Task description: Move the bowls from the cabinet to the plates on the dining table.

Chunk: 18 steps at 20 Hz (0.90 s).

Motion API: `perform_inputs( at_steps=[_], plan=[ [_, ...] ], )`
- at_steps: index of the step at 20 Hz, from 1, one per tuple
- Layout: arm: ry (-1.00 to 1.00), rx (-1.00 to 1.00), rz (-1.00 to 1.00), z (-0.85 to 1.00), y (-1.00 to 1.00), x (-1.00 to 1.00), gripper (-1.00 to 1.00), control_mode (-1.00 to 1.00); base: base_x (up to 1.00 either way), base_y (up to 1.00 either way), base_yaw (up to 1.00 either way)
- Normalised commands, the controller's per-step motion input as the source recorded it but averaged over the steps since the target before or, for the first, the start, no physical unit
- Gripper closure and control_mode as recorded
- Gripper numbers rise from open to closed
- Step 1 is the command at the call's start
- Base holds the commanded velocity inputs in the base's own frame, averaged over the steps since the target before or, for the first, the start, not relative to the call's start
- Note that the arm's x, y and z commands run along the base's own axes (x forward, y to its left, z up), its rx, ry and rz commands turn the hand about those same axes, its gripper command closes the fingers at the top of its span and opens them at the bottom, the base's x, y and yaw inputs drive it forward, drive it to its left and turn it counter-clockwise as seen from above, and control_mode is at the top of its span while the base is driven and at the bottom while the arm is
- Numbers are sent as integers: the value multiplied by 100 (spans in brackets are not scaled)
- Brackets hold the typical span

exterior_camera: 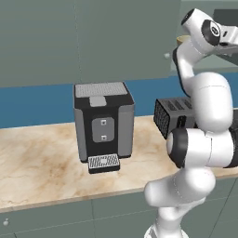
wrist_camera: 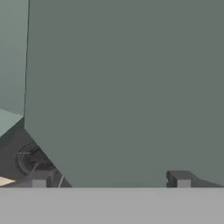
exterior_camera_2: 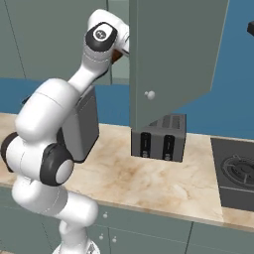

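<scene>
Left base view: the white arm reached up toward the cabinet (exterior_camera: 139,37), above a kitchen counter carrying a coffee machine (exterior_camera: 103,125) and toaster (exterior_camera: 174,114).

Right base view: an open cabinet door (exterior_camera_2: 173,54) hid the hand.

Hand view: the 2 fingers (wrist_camera: 183,180) stood wide apart, empty, facing the door. No bowl was visible in this view. Bowls are probably rigid, smooth and light; grip the rim.
</scene>
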Motion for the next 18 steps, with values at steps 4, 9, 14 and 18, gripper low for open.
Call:
perform_inputs(
  at_steps=[4,9,14,18],
  plan=[
    [0,0,-12,0,-34,0,-100,-100,0,0,0],
    [0,0,-11,-2,-37,-7,-100,-100,0,0,0],
    [0,0,-11,-4,-38,-10,-100,-100,0,0,0],
    [0,0,-8,-6,-34,-9,-100,-100,0,0,0]
  ],
)
